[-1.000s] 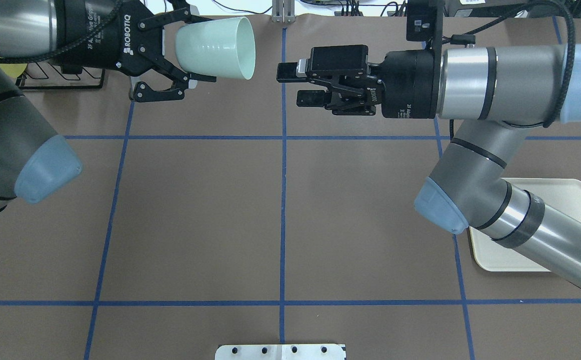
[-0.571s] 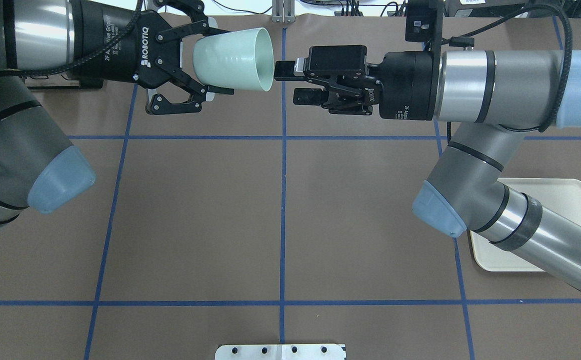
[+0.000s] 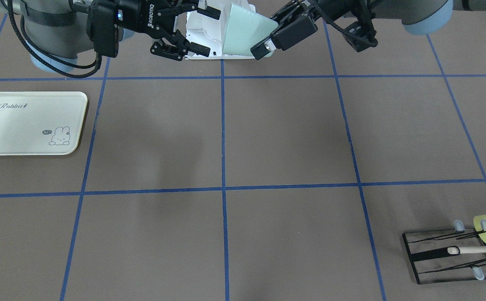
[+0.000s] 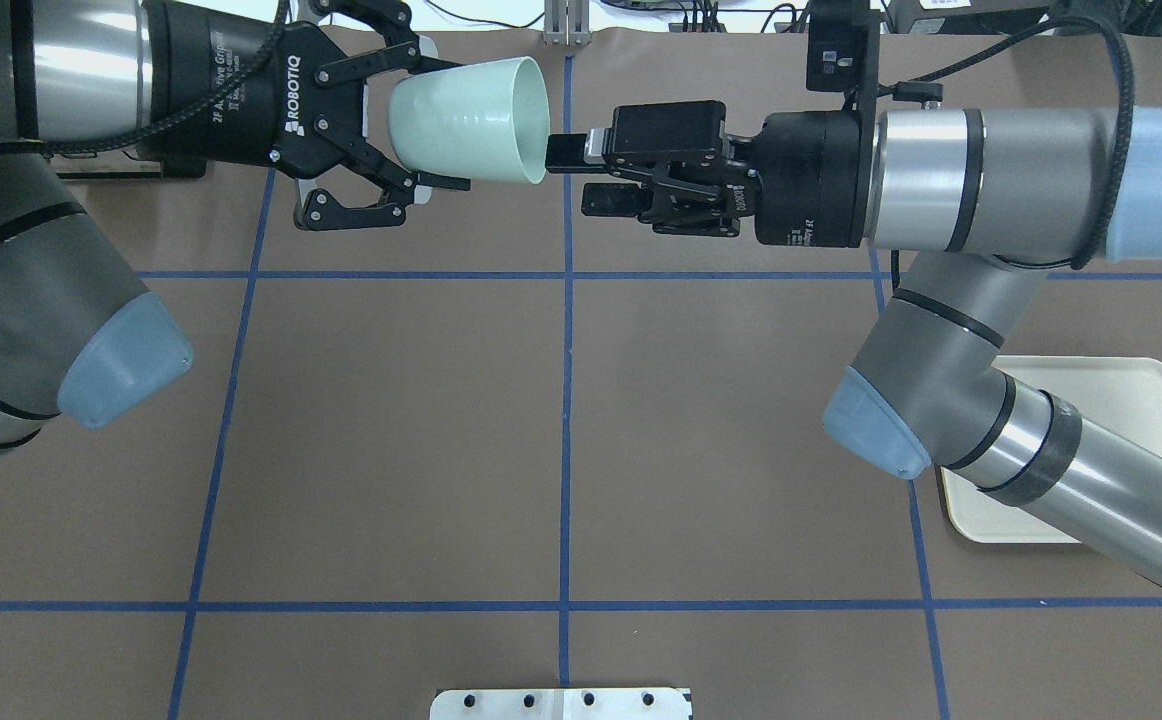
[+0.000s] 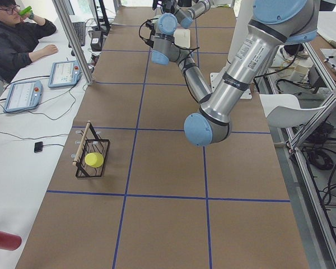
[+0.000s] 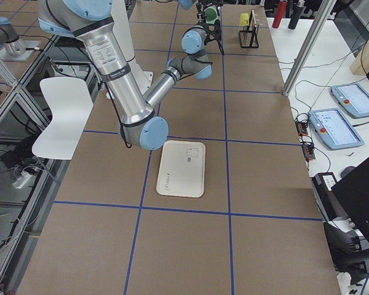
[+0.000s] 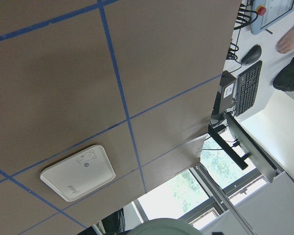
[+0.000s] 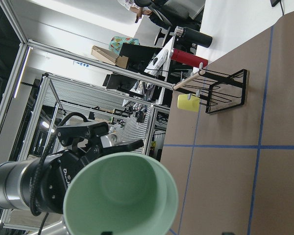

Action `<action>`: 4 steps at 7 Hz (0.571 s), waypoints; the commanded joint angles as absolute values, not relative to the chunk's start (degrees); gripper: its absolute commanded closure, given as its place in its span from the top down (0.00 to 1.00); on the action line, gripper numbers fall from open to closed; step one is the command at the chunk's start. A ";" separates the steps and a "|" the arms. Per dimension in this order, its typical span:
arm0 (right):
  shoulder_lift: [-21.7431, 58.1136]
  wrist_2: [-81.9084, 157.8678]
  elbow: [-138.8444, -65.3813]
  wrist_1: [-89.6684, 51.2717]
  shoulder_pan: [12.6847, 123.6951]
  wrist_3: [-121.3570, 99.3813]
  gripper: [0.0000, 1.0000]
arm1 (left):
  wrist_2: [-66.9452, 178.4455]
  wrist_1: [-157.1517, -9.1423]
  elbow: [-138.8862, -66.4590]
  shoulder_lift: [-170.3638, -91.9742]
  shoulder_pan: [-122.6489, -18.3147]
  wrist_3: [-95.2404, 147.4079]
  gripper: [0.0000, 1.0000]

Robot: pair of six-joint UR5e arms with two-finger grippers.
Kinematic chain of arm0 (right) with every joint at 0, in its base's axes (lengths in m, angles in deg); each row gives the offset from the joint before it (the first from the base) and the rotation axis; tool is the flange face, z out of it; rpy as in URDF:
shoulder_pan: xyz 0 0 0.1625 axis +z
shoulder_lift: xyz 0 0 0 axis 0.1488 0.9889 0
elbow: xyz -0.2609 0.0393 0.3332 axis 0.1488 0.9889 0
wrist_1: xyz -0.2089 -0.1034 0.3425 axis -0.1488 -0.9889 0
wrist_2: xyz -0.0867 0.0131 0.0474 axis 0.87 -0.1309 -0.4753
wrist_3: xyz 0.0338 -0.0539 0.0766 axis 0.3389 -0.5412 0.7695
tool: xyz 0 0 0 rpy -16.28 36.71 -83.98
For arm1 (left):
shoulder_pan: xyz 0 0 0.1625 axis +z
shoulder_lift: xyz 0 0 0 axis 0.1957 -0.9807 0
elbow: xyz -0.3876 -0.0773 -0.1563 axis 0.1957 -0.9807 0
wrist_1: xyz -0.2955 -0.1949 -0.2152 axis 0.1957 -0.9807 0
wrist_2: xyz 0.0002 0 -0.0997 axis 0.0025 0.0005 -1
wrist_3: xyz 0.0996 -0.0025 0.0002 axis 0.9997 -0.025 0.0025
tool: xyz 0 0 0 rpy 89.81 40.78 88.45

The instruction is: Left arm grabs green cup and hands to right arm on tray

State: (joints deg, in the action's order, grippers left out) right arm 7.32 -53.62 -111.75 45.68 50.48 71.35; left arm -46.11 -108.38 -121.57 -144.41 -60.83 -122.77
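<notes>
Right, the left pincer (image 4: pixel 441 113) is pinching the green cup (image 4: pixel 486 120) by its narrow end, one finger on each side of its body. It's holding the cup on its side in the air, mouth pointing across at the right pincer (image 4: pixel 581 175). The right pincer is spread and carrying nothing. In the overhead view its upper fingertip is sitting right at the cup's rim; touching or just short, I can't tell. The right wrist view is showing the open mouth dead ahead, with one fingertip lining up within the mouth and the other outside it, so I'm reading this as a rim-wall grasp.

I'm judging the step in hand as mid-handover: the receiving side is at the rim, transfer not yet made. The cup is hanging over the far middle of the table (image 4: pixel 561 430), off the surface. The tray (image 4: pixel 1141 385) is lying on the table on the right side, partly under the right arm's forearm and well apart from the cup.

For the next move, I'm thinking:
- Nudge the right pincer forward until the rim wall is sitting between its fingers.
- Press the fingers together.
- Only then spread the left pincer and back it off.
- Turn the cup upright and lower it onto the tray.

With a thin tapered wall, I'm expecting the cup to pivot if the bite is shallow.
</notes>
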 commanded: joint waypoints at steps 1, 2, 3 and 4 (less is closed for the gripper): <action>7.35 -53.61 -111.69 45.68 50.13 71.30 0.78 | -46.12 -108.37 -121.57 -144.53 -60.51 -122.75 0.43; 7.27 -53.52 -111.69 45.68 50.13 71.30 0.78 | -46.12 -108.46 -121.48 -144.53 -60.07 -122.75 0.43; 7.26 -53.52 -111.60 45.68 50.13 71.30 0.74 | -46.03 -108.63 -121.48 -144.53 -59.54 -122.84 0.43; 7.18 -53.52 -111.60 45.68 50.13 71.30 0.71 | -46.11 -108.72 -121.48 -144.53 -59.19 -122.84 0.43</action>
